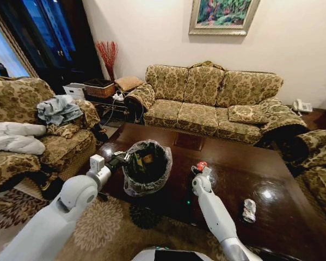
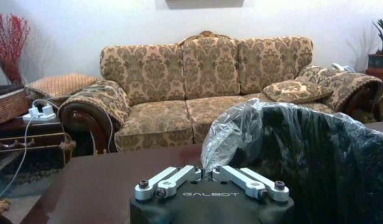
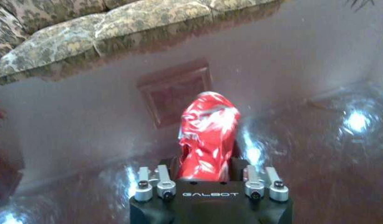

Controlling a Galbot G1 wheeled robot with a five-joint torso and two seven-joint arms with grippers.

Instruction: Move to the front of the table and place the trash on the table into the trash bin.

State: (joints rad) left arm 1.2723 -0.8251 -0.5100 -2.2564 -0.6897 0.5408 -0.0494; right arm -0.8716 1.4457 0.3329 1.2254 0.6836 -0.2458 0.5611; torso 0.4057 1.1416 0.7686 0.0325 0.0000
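The right hand (image 3: 207, 179) closes on the red can (image 3: 207, 135); it should clear the bin (image 1: 146, 166) rim beside the clenched left hand (image 2: 210, 179) before letting go.

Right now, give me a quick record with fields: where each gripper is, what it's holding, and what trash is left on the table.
left gripper: shut on the trash bin's bag at the rim
right gripper: closing on the red can, above the table
trash bin: on the table's left part, some trash inside
left on table: silver can, near the right edge
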